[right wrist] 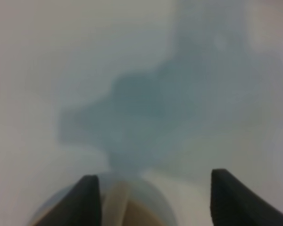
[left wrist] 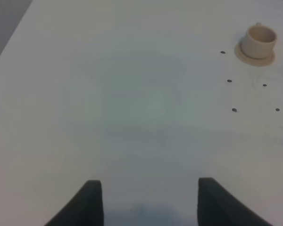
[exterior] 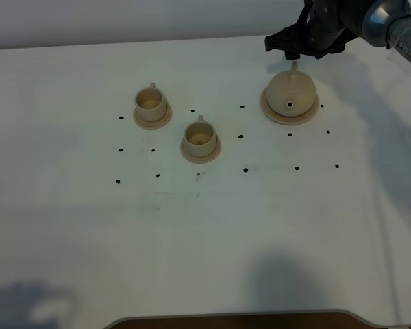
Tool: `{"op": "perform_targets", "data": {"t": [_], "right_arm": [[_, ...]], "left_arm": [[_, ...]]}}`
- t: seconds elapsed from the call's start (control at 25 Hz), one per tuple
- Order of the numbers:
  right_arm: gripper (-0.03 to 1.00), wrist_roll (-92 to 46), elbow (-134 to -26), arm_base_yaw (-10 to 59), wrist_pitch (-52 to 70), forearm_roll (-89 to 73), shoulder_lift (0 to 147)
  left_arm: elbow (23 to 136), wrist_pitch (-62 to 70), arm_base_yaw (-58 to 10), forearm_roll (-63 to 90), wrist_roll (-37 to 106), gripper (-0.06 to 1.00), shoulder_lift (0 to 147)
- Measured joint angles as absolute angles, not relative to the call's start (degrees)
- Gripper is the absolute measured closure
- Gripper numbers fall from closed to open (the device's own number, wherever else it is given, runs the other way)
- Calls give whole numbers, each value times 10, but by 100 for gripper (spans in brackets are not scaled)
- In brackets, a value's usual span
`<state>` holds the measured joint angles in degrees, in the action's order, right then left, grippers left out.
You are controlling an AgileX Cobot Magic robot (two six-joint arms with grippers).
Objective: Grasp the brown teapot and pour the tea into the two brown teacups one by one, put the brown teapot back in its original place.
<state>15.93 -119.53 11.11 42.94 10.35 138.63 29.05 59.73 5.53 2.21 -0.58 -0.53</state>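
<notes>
Two arms on the rig; only the right one shows in the high view. It enters from the far right corner with the wrist bent down. The right gripper (exterior: 303, 46) hangs just behind the brown teapot (exterior: 291, 92), at its handle end. Its fingers (right wrist: 89, 200) are spread wide and nothing is clamped. The right wrist view shows a blurred tan part of the pot low between them, nearer one finger. Whether they touch is too blurred to tell.

The left gripper (left wrist: 148, 202) hovers over bare white table (left wrist: 132, 94), its fingers wide apart and empty.

Teapot: squat, round, matte tan, lid on. The spout opening faces the camera and the loop handle points to the far edge. It sits upright on the wide saucer (exterior: 268, 110), right of centre on the far half of the table.

The far teacup (exterior: 151, 103) and near teacup (exterior: 200, 139) stand upright on their own small saucers. Both are left of the pot and well apart from it, among small black dots (exterior: 241, 136).
</notes>
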Motion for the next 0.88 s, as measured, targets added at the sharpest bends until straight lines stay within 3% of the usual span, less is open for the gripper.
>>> {"op": "perform_targets", "data": {"t": [0.88], "right_arm": [[45, 135, -1195, 111, 425, 94, 1386]], "left_arm": [[291, 597, 55, 22, -6, 46, -5]]}}
